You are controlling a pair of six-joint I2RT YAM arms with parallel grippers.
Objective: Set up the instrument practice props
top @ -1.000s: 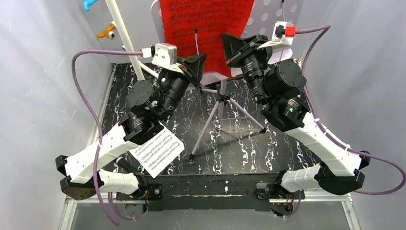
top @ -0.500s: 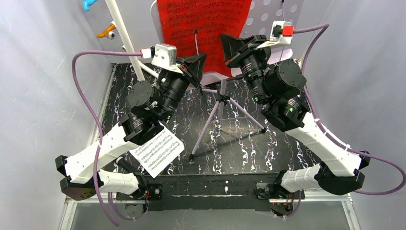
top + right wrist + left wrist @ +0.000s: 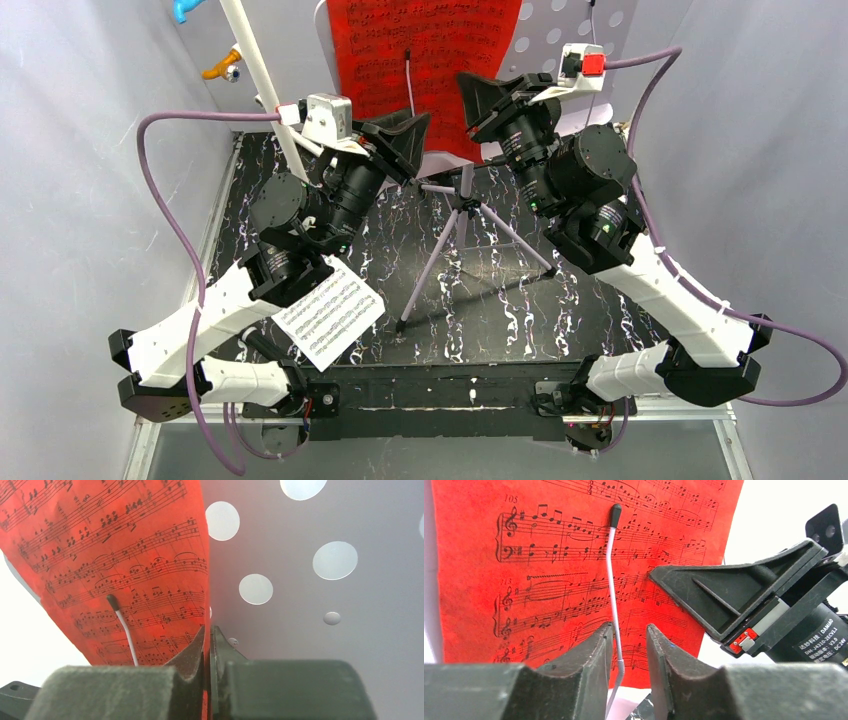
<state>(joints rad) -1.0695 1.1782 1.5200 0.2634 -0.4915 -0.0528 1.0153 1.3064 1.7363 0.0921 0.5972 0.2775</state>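
Observation:
The red music sheet (image 3: 420,50) leans on the lilac perforated music stand (image 3: 560,40), whose tripod legs (image 3: 465,220) stand on the black mat. My right gripper (image 3: 478,95) is shut on the sheet's lower right edge; in the right wrist view red paper (image 3: 125,555) shows between the closed jaws (image 3: 207,635), in front of the stand's desk (image 3: 300,630). My left gripper (image 3: 405,135) is open (image 3: 630,630), just before the stand's thin page-holder arm, which rises in front of the sheet (image 3: 409,75). The white music sheet (image 3: 328,315) lies flat by the left arm.
A white PVC pipe (image 3: 262,80) slants up at the back left, with a blue clip (image 3: 185,10) and an orange clip (image 3: 220,70) near it. Grey curtains close in both sides. The right gripper's body (image 3: 744,595) sits close to the right of my left fingers.
The left arm has swung a little to the left and back. The right gripper has moved slightly to the left, and the red sheet has shifted with it.

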